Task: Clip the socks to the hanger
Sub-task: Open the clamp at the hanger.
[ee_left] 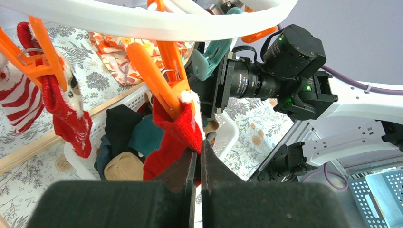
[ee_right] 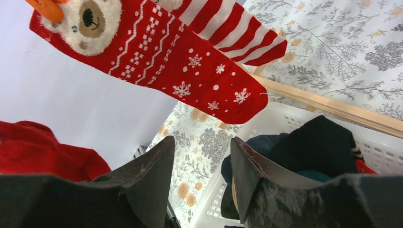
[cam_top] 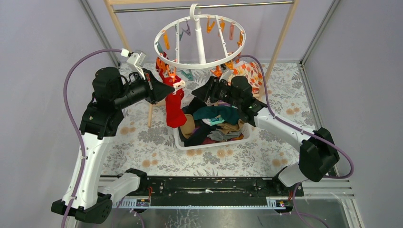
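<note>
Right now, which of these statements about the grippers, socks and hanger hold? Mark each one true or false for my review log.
1. The left gripper is shut on a red sock. True.
2. The right gripper holds a teal sock. False: its jaws stand open with nothing between them.
3. The white basket is empty. False: several socks lie piled in it.
4. A striped sock hangs beside a snowflake-patterned red sock. True.
5. The hanger lies inside the basket. False: it hangs by its hook from the metal bar.
</note>
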Robot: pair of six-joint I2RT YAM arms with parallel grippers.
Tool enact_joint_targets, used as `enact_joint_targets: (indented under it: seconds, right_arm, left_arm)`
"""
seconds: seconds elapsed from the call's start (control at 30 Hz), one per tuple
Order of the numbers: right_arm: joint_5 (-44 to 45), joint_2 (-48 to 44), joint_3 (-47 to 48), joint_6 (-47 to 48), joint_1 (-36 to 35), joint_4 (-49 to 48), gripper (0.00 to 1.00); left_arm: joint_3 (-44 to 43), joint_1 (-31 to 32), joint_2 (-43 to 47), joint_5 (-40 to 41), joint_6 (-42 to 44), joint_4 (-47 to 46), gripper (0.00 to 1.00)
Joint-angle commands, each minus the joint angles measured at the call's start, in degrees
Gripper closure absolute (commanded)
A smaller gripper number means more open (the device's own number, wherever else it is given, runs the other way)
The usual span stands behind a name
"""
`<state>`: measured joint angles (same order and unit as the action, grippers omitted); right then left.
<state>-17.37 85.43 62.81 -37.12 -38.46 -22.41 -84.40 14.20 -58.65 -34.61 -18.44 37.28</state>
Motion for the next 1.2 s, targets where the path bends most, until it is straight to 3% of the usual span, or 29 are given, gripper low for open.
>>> enact_joint_targets:
  seconds: [0.0,0.33,0.5,0.8,1.17]
  right_arm:
    - [3.7,-2.0,-1.6,1.9,0.2,-1.1,0.47]
    - [1.4,-13.1,-15.2,0.2,0.0,-13.0,0.42]
    - [0.3,-16.5,-21.0,-6.3,-0.1,-28.3,0.39]
    - [-5.5,-9.1,-14.4,-13.7,-0.6,-48.9,0.3]
    - [-0.5,-3.3,-7.7,-4.3,-5.3,-51.5,0.33]
  left_arm:
    - [-1.9,-0.1,0.7,-0.3,-0.1,-2.0,1.0]
    - [-1.8,-0.2,0.9,-0.3,0.4,-1.8,1.0]
    - [-1.5,-0.1,1.2,-0.6,0.9,-1.3,1.0]
    - [-2.1,-0.2,1.6,-0.9,1.0,-0.6,1.0]
    - [-2.6,-0.1,1.5,-1.3,1.5,-0.2,1.0]
